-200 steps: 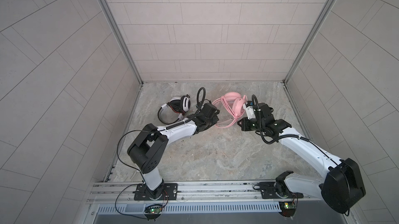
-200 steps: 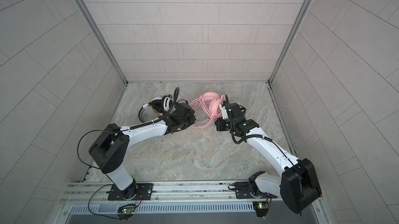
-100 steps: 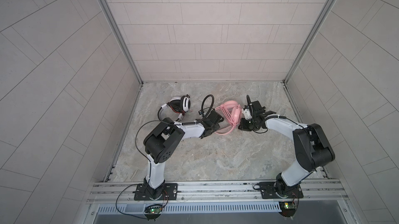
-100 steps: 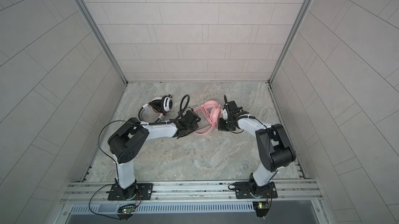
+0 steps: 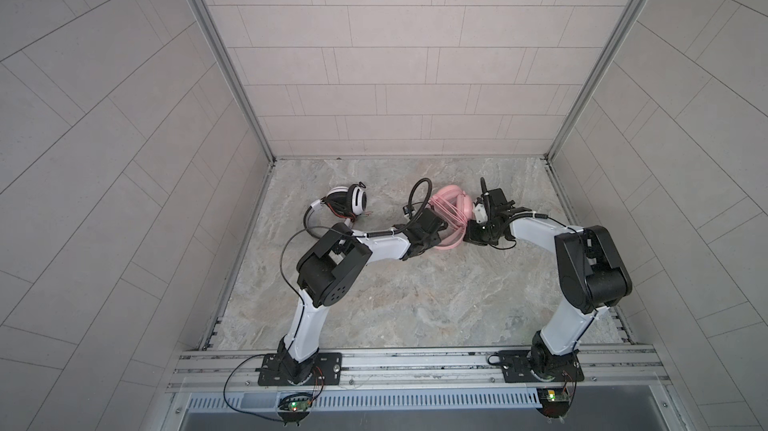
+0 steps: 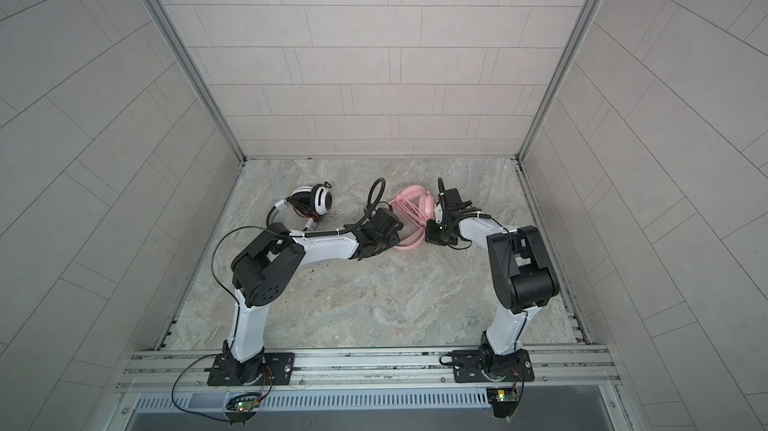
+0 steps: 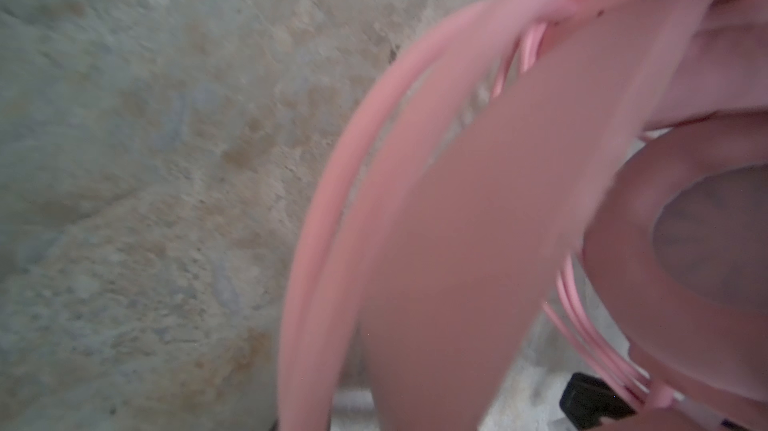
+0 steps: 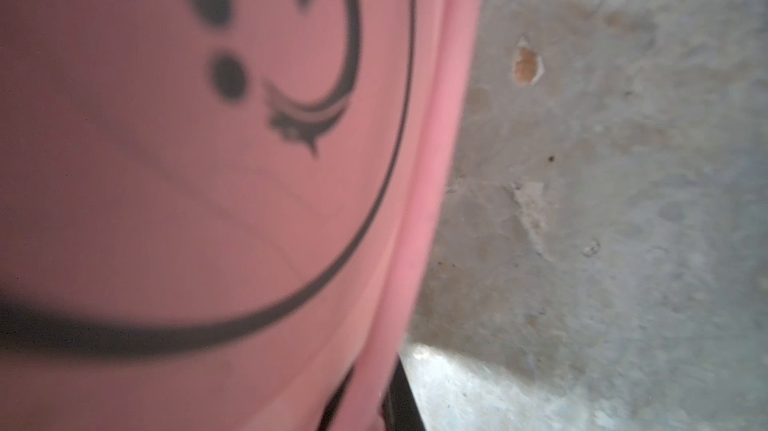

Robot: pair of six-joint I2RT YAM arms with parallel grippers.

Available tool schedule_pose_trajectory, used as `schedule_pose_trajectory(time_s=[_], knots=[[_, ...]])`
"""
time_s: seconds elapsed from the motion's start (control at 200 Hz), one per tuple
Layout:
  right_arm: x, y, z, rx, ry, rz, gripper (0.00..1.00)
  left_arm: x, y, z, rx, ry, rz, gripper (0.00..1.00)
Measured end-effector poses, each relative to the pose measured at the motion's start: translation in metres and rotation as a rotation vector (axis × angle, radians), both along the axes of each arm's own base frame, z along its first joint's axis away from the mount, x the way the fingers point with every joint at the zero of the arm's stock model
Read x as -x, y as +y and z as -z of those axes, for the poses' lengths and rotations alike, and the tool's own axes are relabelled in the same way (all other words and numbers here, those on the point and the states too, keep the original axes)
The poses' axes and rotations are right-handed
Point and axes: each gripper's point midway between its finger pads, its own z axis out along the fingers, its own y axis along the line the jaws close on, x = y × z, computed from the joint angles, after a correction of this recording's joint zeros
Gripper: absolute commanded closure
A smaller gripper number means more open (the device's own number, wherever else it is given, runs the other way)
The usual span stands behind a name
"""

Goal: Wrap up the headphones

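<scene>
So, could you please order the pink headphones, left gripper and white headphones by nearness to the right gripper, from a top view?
1. pink headphones, beside the right gripper
2. left gripper, just beyond them
3. white headphones, far left

Pale grey-beige tiled walls [image 5: 395, 76] close in the back and both sides, joined at the back corners by slim metal posts [image 5: 224, 63]. The worktop [image 5: 415, 296] is mottled grey-tan stone. A metal rail [image 5: 415, 362] and a slotted grille [image 5: 415, 402] edge the near side. The light is soft and even.
</scene>
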Motion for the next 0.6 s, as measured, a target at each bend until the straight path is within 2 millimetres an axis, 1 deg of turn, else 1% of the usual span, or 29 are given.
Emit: schedule_pose_trajectory(time_s=[0.02, 0.04, 0.125, 0.185, 0.285, 0.42, 0.515, 0.6], knots=[[0.000, -0.001, 0.000, 0.000, 0.001, 0.002, 0.95, 0.001, -0.001, 0.000, -0.006, 0.000, 0.008, 0.56], [0.000, -0.002, 0.000, 0.000, 0.001, 0.003, 0.94, 0.002, -0.001, 0.000, -0.014, 0.002, 0.020, 0.50], [-0.001, -0.003, 0.000, -0.007, 0.001, 0.004, 0.88, 0.007, -0.005, -0.003, -0.039, -0.005, 0.060, 0.31], [-0.001, -0.003, 0.000, -0.012, 0.000, 0.000, 0.83, 0.015, -0.008, -0.006, -0.066, -0.011, 0.100, 0.22], [0.000, -0.004, 0.000, -0.012, 0.003, -0.003, 0.78, 0.029, -0.006, -0.007, -0.106, -0.002, 0.143, 0.20], [0.003, -0.004, 0.003, -0.015, 0.010, -0.010, 0.72, 0.040, 0.005, -0.008, -0.161, 0.005, 0.183, 0.18], [0.005, -0.006, 0.003, -0.017, 0.009, -0.006, 0.68, 0.044, 0.011, -0.020, -0.199, -0.017, 0.224, 0.18], [0.005, -0.007, 0.000, -0.018, 0.003, -0.003, 0.65, 0.049, 0.011, -0.037, -0.240, -0.054, 0.283, 0.12]])
